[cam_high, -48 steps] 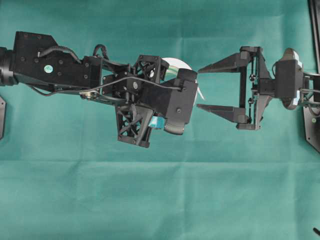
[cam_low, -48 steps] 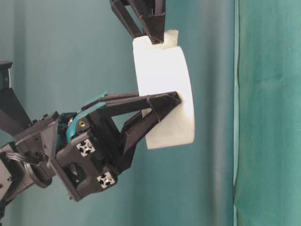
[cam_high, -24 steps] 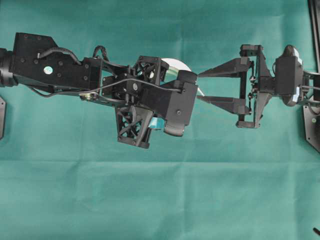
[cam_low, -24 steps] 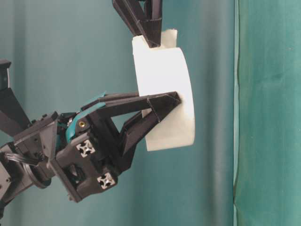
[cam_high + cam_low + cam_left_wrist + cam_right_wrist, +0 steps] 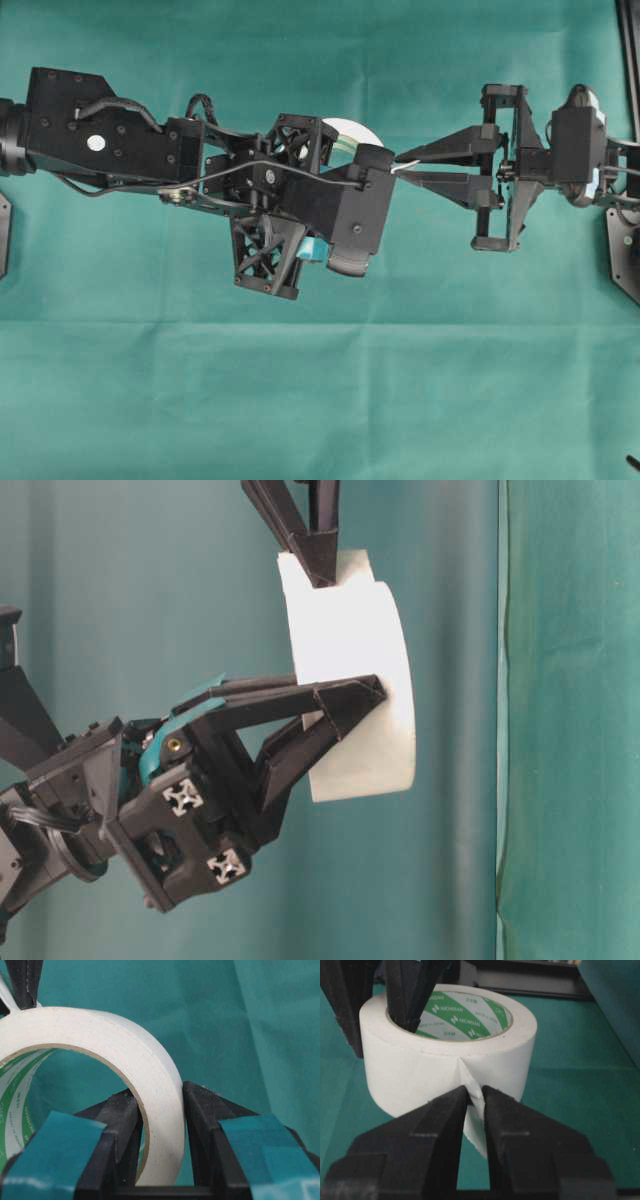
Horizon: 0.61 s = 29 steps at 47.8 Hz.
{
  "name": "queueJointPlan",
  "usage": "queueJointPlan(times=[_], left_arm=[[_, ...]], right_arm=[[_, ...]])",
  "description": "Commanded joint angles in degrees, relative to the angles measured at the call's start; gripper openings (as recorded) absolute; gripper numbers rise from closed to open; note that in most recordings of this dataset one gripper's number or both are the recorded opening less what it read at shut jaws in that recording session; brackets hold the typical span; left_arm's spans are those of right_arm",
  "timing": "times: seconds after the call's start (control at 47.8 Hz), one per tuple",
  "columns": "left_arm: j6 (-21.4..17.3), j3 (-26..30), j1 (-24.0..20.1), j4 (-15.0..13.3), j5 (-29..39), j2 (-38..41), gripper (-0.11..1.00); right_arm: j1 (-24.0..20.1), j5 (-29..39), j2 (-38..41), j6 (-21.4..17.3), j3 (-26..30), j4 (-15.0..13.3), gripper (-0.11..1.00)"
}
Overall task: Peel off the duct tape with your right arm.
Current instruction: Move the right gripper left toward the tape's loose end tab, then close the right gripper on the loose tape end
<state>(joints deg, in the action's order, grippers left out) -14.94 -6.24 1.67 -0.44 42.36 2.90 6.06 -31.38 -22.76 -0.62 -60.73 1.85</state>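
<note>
The duct tape (image 5: 445,1062), a wide white roll with a green printed core, is held up off the cloth. My left gripper (image 5: 160,1097), with teal pads, is shut on the roll's wall, one finger inside the core and one outside. In the table-level view it comes up from the lower left to the duct tape (image 5: 350,650). My right gripper (image 5: 476,1092), with plain black fingers, is shut on the loose white tab (image 5: 477,1115) sticking out of the roll's side. From overhead, the right gripper (image 5: 400,165) meets the roll's right edge, and the left wrist hides most of the duct tape (image 5: 352,132).
Green cloth (image 5: 320,400) covers the table, with a crease running across it below the arms. Black base fixtures (image 5: 625,255) stand at the right edge, and another sits at the left edge (image 5: 4,230).
The right gripper's fingers have come together from wide apart and now pinch the tab. The left arm and the roll have stayed in place.
</note>
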Motion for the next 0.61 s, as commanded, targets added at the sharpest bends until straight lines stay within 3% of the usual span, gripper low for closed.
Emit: queueJointPlan(times=[0.0, 0.586], left_arm=[[-0.26, 1.76, 0.62, 0.00, -0.35, -1.76, 0.23], [-0.35, 1.58, 0.44, 0.00, -0.35, -1.67, 0.23]], right_arm=[[0.53, -0.62, -0.09, -0.09, 0.53, 0.09, -0.05], [0.26, -0.62, 0.53, 0.00, 0.62, -2.29, -0.07]])
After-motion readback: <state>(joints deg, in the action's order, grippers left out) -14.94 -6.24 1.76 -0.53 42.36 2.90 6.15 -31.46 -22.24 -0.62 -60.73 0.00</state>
